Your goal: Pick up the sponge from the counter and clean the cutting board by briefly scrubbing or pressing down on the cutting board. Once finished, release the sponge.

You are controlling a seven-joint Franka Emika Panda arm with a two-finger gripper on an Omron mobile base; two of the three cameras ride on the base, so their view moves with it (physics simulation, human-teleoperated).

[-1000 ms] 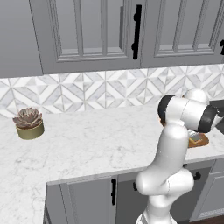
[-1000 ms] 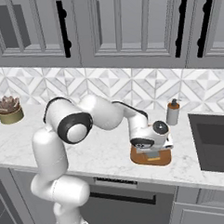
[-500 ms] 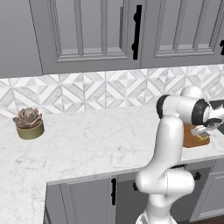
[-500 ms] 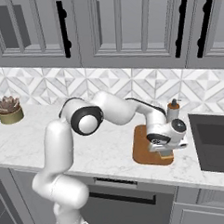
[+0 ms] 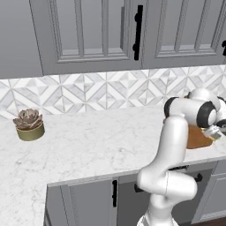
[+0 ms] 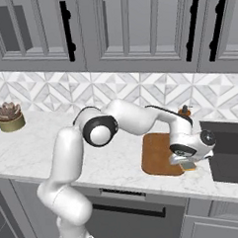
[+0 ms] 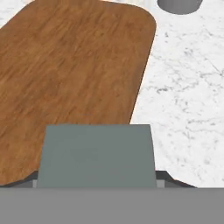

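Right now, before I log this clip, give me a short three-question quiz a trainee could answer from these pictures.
1. True or false: the cutting board lies flat on the counter.
2. Multiple choice: what is between the fingertips of the claw? A: the sponge. B: a bottle. C: nothing.
3. Short answer: what stands on the counter at the far end from the board, close to the wall tiles?

Key: 1 true. 2 A. 3 the potted succulent.
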